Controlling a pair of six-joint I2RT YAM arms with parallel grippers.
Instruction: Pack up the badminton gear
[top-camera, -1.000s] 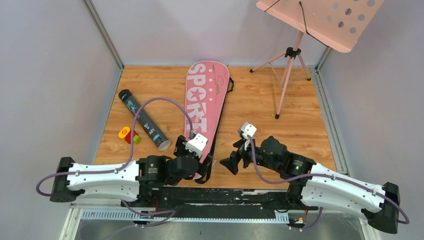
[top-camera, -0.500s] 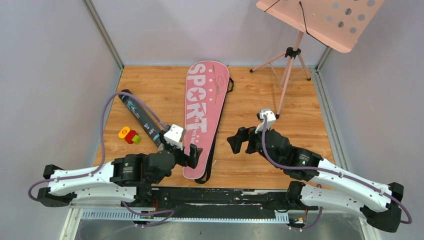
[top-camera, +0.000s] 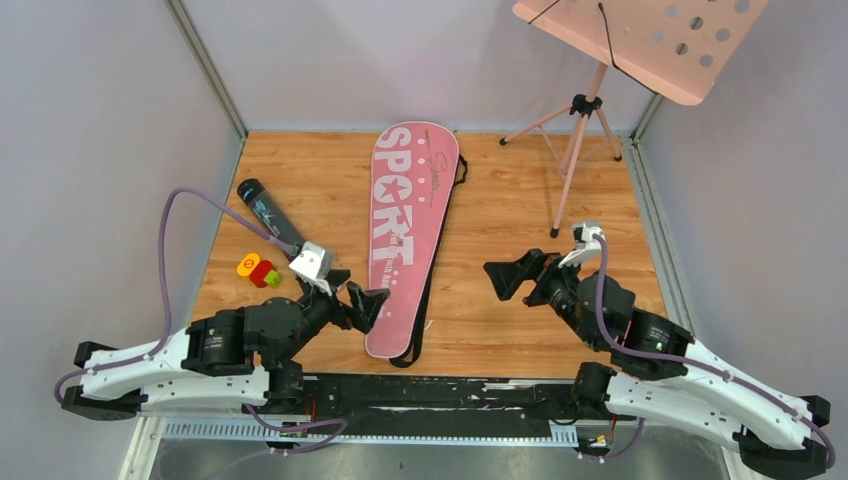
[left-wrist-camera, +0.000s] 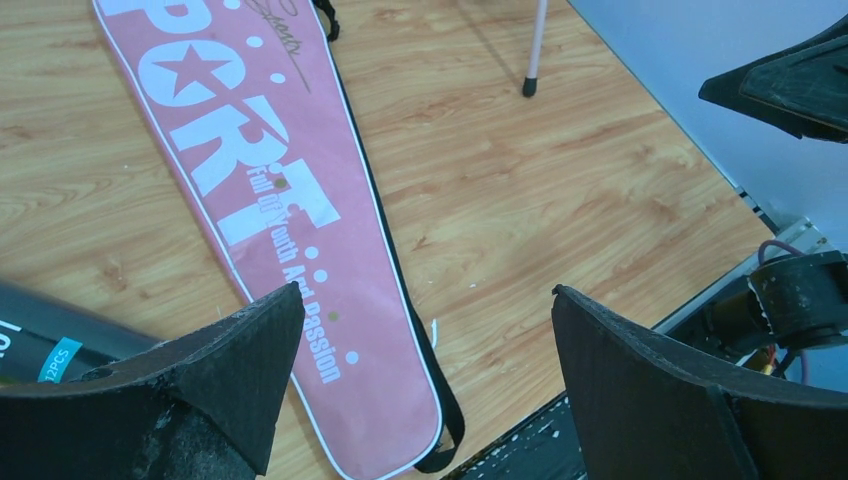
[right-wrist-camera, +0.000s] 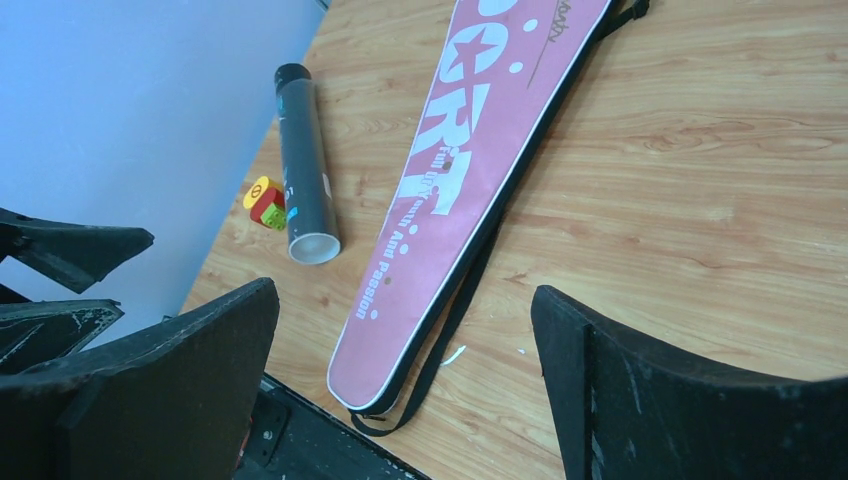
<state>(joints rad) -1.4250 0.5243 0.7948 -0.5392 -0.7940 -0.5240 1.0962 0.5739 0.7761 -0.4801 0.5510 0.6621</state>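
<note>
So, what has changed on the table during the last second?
The left hand moved left, from above the near end of the pink bag toward the black tube. The right hand moved right and away from the near edge. Both are open and hold nothing. The bag, tube, small toy and music stand stayed in place.

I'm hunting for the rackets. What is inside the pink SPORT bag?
Only the outside of the pink SPORT bag shows. It lies flat on the table, its black strap poking out at the near end. Its contents are covered.
</note>
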